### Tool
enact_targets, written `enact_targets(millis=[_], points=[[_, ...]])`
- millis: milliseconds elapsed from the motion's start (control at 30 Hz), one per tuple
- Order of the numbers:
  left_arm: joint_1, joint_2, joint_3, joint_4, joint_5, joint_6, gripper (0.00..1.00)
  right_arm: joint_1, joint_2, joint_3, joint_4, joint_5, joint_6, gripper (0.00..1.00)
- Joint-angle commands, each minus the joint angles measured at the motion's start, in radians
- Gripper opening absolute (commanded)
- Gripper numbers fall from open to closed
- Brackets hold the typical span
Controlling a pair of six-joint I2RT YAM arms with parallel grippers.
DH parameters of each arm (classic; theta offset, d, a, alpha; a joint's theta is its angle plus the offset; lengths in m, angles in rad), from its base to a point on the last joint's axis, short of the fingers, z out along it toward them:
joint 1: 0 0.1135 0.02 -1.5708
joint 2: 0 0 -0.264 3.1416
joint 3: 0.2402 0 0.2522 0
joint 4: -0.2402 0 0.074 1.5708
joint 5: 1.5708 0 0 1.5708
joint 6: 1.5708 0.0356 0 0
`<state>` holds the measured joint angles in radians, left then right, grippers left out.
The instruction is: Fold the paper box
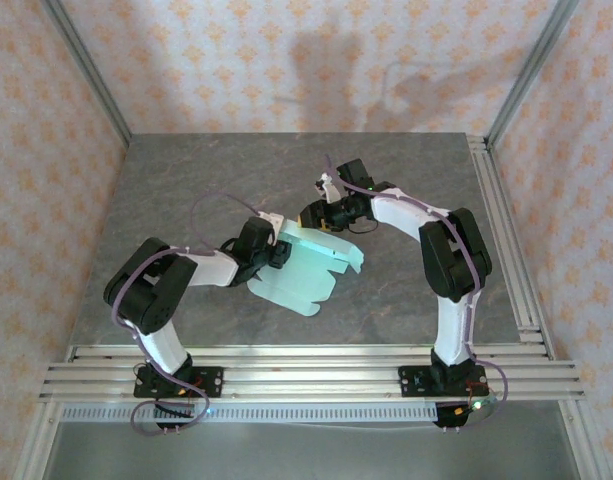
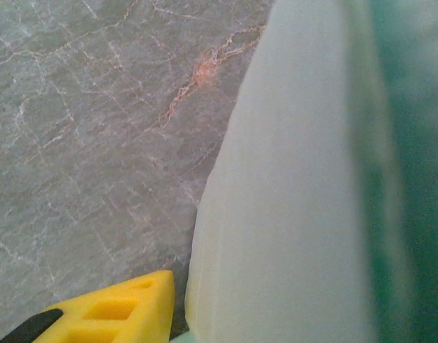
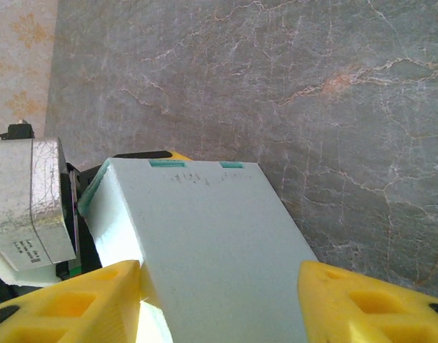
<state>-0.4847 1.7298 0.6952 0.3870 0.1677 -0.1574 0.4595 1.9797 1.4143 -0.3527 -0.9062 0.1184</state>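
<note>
Right jaws grip the paper box — marble table, patterned walls.

Paper box lay on table near ctr, btwn the two arms. Left gripper was at box's left edge. Right gripper was at its far edge, behind it. In right wrist view, box sat btwn the two fingers, w/ left gripper's body just left of it. In left wrist view, box was on the right, one finger just beside its lower-left edge.
</note>
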Motion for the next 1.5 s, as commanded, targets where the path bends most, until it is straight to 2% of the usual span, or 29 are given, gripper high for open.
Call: enact_targets(millis=[0, 233, 633, 867, 1033, 1467], points=[[-0.009, -0.029, -0.034, 0.098, -0.009, -0.002, 0.38, 0.005, 0.044, 0.002, -0.094, 0.079, -0.034, 0.57], [-0.001, -0.052, -0.081, 0.182, -0.011, -0.022, 0.38, 0.004, 0.043, 0.002, -0.103, 0.087, -0.034, 0.57], [0.045, -0.085, -0.076, 0.195, 0.013, -0.034, 0.36, 0.008, 0.044, 0.005, -0.095, 0.089, -0.04, 0.58], [0.075, -0.059, -0.058, 0.194, 0.054, -0.075, 0.33, 0.022, 0.042, 0.028, -0.135, 0.132, -0.075, 0.59], [0.074, -0.039, -0.053, 0.206, 0.066, -0.084, 0.32, 0.04, 0.053, 0.064, -0.214, 0.224, -0.116, 0.59], [0.074, 0.013, -0.025, 0.207, 0.06, -0.074, 0.17, 0.053, 0.044, 0.063, -0.215, 0.215, -0.101, 0.59]])
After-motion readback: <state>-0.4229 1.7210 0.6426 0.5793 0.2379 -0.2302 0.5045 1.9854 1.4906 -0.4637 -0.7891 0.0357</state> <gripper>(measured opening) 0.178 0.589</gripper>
